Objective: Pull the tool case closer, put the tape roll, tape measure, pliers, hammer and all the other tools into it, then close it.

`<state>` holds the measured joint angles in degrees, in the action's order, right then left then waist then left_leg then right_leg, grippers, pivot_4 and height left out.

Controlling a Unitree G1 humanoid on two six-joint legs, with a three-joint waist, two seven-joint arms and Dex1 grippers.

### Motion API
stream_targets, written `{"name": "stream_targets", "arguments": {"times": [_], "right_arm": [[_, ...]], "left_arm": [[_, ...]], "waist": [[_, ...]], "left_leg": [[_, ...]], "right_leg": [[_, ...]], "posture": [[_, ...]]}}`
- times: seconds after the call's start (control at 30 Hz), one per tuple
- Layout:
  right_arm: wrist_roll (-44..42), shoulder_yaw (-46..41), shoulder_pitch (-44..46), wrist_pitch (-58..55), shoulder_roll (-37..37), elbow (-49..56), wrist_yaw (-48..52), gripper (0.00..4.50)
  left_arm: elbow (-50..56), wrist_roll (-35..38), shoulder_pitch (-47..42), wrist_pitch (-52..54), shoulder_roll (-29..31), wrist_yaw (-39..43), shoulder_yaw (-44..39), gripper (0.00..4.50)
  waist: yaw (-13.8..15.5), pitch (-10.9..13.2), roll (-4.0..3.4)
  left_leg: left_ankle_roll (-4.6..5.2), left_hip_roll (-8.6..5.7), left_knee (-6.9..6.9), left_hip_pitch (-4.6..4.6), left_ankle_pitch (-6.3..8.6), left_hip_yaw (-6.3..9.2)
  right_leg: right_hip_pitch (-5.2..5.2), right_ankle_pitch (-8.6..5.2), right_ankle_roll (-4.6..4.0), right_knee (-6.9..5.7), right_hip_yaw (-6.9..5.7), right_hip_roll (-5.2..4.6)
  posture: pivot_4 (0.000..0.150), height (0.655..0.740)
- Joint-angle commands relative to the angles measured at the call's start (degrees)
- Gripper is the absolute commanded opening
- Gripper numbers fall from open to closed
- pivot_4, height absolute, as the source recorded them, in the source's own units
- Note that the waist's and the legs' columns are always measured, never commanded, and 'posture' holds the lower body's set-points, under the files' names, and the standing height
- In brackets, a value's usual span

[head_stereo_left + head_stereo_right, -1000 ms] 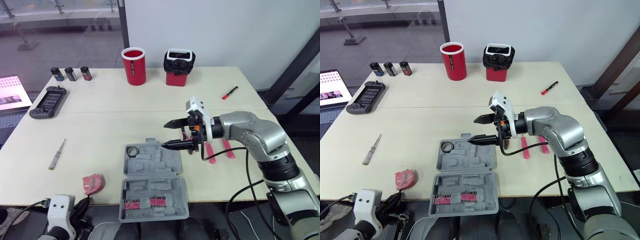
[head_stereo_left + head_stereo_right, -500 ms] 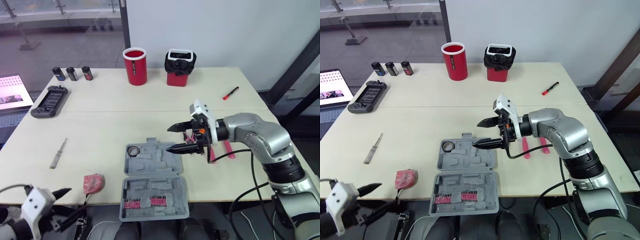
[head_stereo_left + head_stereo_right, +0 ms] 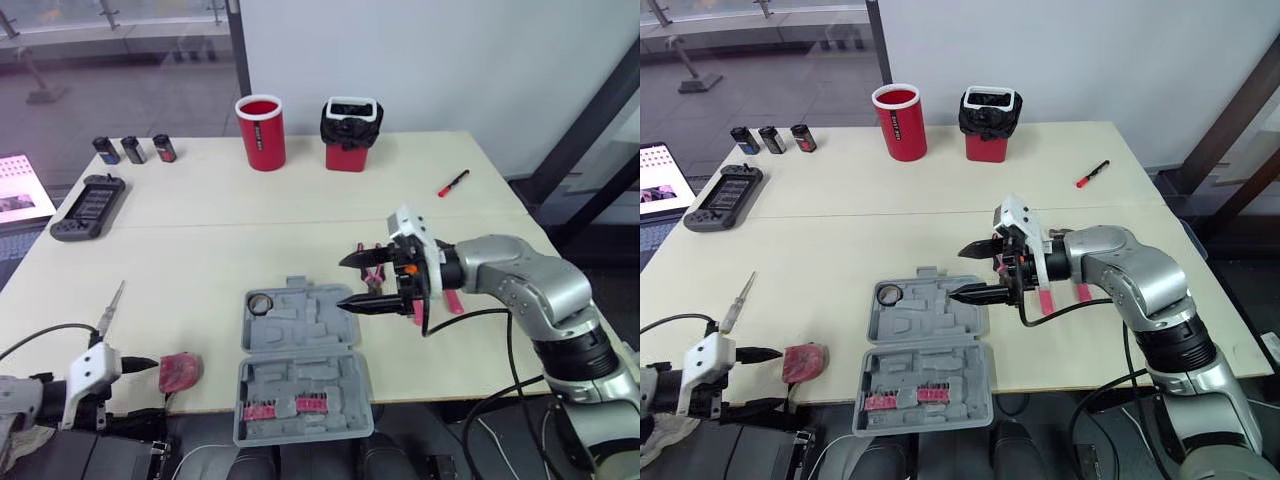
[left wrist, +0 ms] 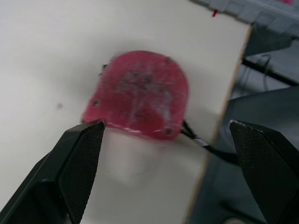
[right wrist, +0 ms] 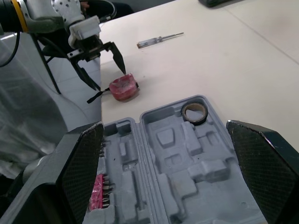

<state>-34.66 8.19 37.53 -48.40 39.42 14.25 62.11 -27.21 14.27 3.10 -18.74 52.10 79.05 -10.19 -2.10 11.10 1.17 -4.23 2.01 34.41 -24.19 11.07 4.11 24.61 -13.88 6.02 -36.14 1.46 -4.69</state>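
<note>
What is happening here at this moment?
The robot is packing tools into an open grey tool case. Its left gripper, open, is lined up on the red tape measure near the front edge of the table, not gripping it. The right gripper hovers open and empty beside the case. The tape roll is already inside; the screwdriver and pliers lie outside.

On my feed, the tool case (image 3: 302,345) at the desk's (image 3: 200,240) front edge is matt grey moulded plastic. The tape measure (image 4: 138,93) is scuffed red plastic, the desk smooth and matt, and the fingers (image 4: 70,168) of my left gripper (image 4: 164,123) are black with a woven texture.
</note>
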Motion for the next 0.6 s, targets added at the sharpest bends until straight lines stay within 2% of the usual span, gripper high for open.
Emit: {"name": "stream_targets", "arguments": {"times": [0.03,0.27,0.6], "right_arm": [[-0.31,-2.13,0.31,0.64,0.79,1.82,-0.73,4.5],[-0.4,-2.02,0.23,0.63,1.02,2.01,-1.16,4.5],[0.36,-1.32,1.27,1.01,0.76,1.14,-1.2,4.5]], "left_arm": [[-5.79,-2.59,-4.26,-5.22,-0.55,1.58,2.7,4.45],[-13.28,-4.57,-11.36,-10.43,-2.23,1.99,6.33,4.45],[-18.83,-7.64,-16.19,-17.12,-1.36,1.39,8.81,4.45]], "waist": [[-0.03,-0.01,-0.02],[-0.02,-0.01,-0.02],[-0.11,-0.01,-0.02]], "left_leg": [[0.0,0.0,0.01,0.05,0.0,0.0],[0.0,0.01,-0.01,0.07,0.0,0.0],[0.01,0.02,0.0,0.1,-0.01,0.01]], "right_leg": [[-0.03,0.0,-0.01,-0.01,0.0,0.0],[-0.08,0.08,0.2,-0.03,0.01,0.0],[-0.08,0.05,0.15,-0.08,0.01,0.02]], "posture": [[0.15,0.74],[0.15,0.74],[0.15,0.74]]}}
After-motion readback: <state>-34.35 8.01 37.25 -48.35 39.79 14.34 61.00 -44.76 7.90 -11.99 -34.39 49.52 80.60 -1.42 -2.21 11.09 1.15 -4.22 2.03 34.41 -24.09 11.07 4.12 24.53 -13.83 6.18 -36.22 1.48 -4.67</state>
